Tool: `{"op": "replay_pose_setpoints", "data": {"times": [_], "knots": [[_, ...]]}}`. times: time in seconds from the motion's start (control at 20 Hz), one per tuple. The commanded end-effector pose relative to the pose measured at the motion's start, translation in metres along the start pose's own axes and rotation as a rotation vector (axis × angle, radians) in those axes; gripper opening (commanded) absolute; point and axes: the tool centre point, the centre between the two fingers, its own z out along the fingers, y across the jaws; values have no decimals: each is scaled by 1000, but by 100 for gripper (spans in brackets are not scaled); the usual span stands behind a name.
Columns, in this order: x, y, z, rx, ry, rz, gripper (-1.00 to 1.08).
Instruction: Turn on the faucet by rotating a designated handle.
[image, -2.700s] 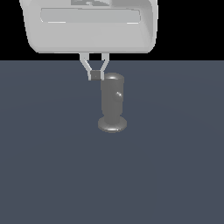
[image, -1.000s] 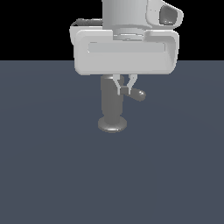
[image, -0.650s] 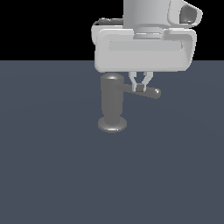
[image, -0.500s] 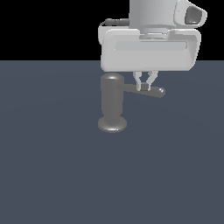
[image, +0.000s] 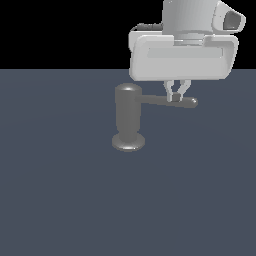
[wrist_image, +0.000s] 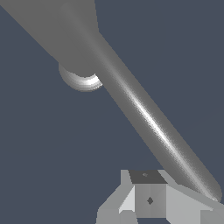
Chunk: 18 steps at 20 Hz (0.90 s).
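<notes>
The faucet (image: 128, 117) is a dull grey upright cylinder with a domed top on a round disc base (image: 128, 142). Its handle (image: 170, 101), a thin grey rod, sticks out level toward the exterior view's right. My gripper (image: 176, 97) hangs from the white hand (image: 182, 55), its fingers drawn together into a narrow V whose tips touch the rod near its outer end. In the wrist view the handle (wrist_image: 153, 127) runs diagonally from the faucet (wrist_image: 61, 30) past the gripper (wrist_image: 146, 192). The rod lies beside the fingertips, not between them.
The faucet stands on a flat dark blue-grey floor (image: 65, 200) that fills the scene. A black background sits above the far edge. No other object shows.
The handle has swung round to point toward the exterior view's right. My gripper and hand have moved rightward with it, staying against the rod and sliding farther out from the cylinder.
</notes>
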Motion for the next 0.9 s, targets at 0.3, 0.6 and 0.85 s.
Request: {"op": "replay_pose_setpoints", "data": {"times": [0.3, 0.6, 0.85], "knots": [[16, 20, 2, 1, -3, 11, -100], [31, 34, 4, 2, -7, 15, -100], [43, 45, 5, 2, -10, 18, -100]]}}
